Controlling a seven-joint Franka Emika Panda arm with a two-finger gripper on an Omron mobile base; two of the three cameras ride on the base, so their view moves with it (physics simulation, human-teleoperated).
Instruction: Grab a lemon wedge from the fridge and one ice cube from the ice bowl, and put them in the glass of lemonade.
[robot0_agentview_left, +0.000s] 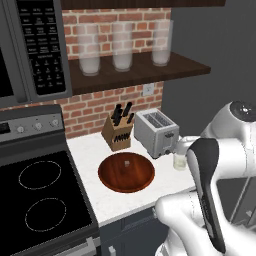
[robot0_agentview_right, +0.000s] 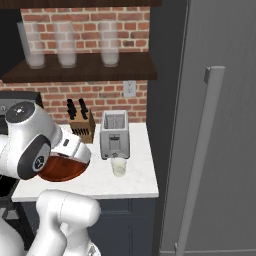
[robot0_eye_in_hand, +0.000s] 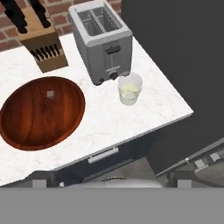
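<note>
End effector (robot0_eye_in_hand: 112, 181): fully open, empty, above desk (robot0_eye_in_hand: 105, 118) edge. Ahead: glass of lemonade (robot0_eye_in_hand: 130, 89); ahead-left: ice bowl (robot0_eye_in_hand: 41, 112).

On the surface (robot0_eye_in_hand: 144, 109), the ice bowl (robot0_eye_in_hand: 41, 111) lies toward the front edge. The knife block (robot0_eye_in_hand: 41, 48) and toaster (robot0_eye_in_hand: 103, 39) stand along the back edge; the glass of lemonade (robot0_eye_in_hand: 130, 89) stands just before the toaster, near the fridge (robot0_agentview_right: 220, 125).
</note>
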